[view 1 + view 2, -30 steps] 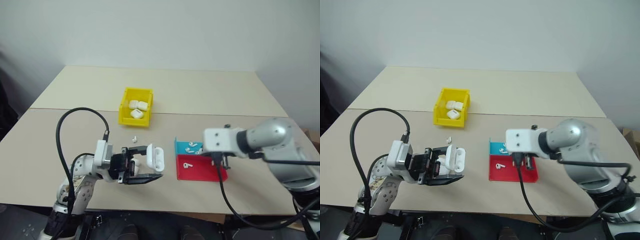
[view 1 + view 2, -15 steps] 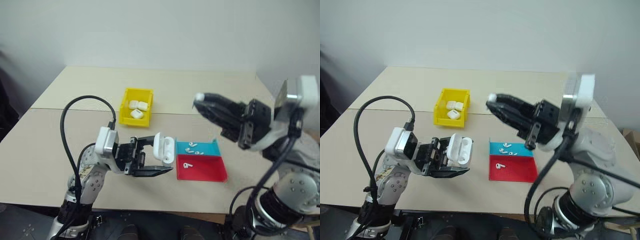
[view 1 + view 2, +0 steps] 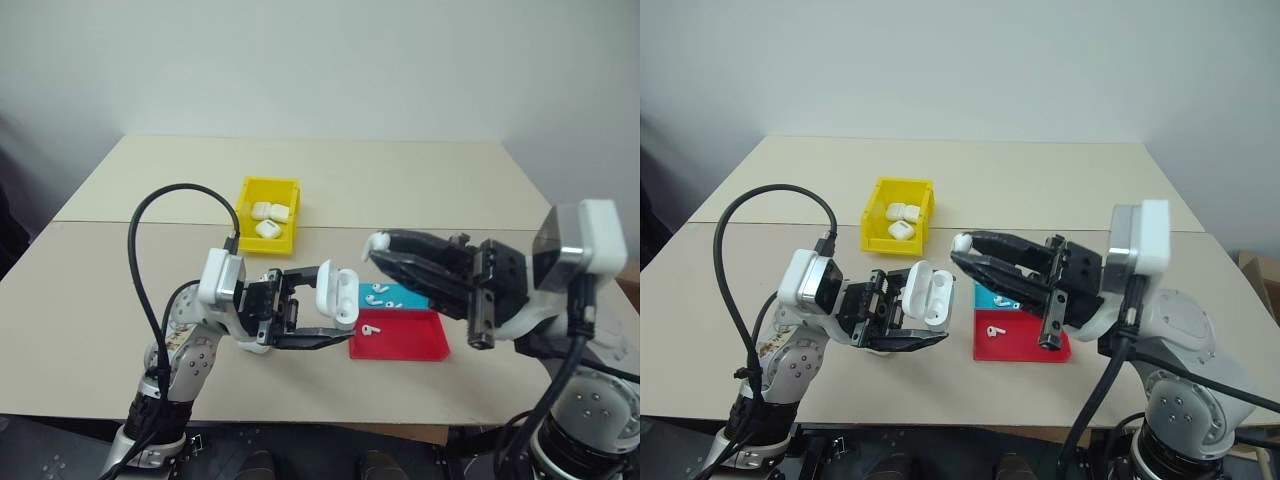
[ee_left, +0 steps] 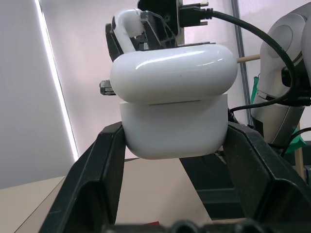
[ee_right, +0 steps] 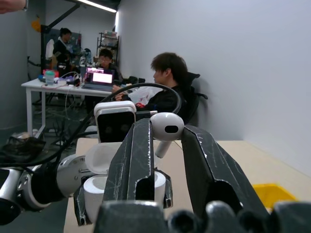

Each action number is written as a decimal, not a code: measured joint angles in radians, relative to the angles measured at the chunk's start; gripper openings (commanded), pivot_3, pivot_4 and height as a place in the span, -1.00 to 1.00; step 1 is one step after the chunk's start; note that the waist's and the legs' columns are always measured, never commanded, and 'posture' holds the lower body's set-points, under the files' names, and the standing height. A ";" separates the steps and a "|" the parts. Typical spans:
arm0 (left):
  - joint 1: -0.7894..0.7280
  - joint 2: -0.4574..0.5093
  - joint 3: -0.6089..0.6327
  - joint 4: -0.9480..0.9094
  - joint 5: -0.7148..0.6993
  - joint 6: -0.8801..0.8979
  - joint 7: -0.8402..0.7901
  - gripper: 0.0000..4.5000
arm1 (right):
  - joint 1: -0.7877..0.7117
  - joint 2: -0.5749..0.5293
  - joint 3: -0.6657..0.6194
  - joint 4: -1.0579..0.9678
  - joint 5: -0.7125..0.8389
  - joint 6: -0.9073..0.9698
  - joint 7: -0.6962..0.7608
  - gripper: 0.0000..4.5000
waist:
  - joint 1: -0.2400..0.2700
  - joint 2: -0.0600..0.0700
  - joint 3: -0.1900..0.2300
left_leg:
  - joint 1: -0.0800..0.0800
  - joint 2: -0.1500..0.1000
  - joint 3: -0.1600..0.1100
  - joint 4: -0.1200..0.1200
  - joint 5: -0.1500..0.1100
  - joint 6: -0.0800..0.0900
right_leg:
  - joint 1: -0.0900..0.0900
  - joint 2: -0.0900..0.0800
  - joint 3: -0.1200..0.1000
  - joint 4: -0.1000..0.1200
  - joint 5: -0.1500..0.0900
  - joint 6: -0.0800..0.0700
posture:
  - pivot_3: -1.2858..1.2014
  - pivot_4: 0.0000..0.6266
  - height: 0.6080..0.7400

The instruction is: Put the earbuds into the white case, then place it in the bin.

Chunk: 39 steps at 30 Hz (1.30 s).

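Note:
My left gripper [image 3: 330, 305] is shut on the white case [image 3: 336, 292], held above the table with its lid flipped open. In the left wrist view the case [image 4: 175, 121] sits between the two black fingers [image 4: 104, 165]. My right gripper [image 3: 378, 246] is shut on one of the earbuds [image 3: 377, 241], pinched at the fingertips just right of and slightly above the open case, apart from it. The right wrist view shows that earbud [image 5: 166, 127] between the fingers, with the open case [image 5: 97, 187] beyond. The yellow bin [image 3: 270, 243] stands behind with white cases [image 3: 268, 213] inside.
A teal tray [image 3: 412, 300] with loose earbuds and a red tray [image 3: 410, 342] holding one earbud [image 3: 370, 327] lie under my right arm. A black cable loops from the left arm. In the right wrist view, people sit at desks in the background.
My right arm swung up from the trays and turned left, bringing the pinched earbud close to the open case. The left gripper rose slightly with the case.

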 measured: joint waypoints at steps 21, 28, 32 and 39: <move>0.016 0.000 -0.002 0.000 0.022 -0.007 -0.003 0.23 | 0.051 -0.142 0.196 0.081 -0.117 -0.260 0.026 -0.70 | 0.007 0.000 0.000 | 0.000 0.000 0.000 0.000 0.000 0.000 | 0.000 0.000 0.000 0.000 0.000 0.000 | 0.03 -0.52 1.00; 0.017 -0.001 -0.003 0.000 0.023 -0.011 -0.004 0.23 | 0.058 -0.150 0.217 0.082 -0.154 -0.306 0.021 -0.70 | 0.008 0.000 0.000 | 0.000 0.000 0.000 0.000 0.000 0.000 | 0.000 0.000 0.000 -0.001 0.000 0.000 | 0.03 -0.52 1.00; 0.020 -0.001 -0.004 0.000 0.037 -0.013 -0.004 0.23 | 0.065 -0.156 0.225 0.082 -0.173 -0.325 0.024 -0.70 | 0.009 0.000 0.000 | 0.000 0.000 0.000 0.000 0.000 0.000 | 0.000 0.000 0.000 0.000 0.000 0.000 | 0.03 -0.52 1.00; 0.022 -0.001 -0.006 0.001 0.044 -0.013 -0.007 0.23 | 0.066 -0.160 0.250 0.088 -0.196 -0.378 0.031 0.03 | 0.009 0.000 0.000 | 0.000 0.000 0.000 0.000 0.000 0.000 | 0.000 0.000 0.000 -0.001 0.000 0.000 | 0.03 -0.52 1.00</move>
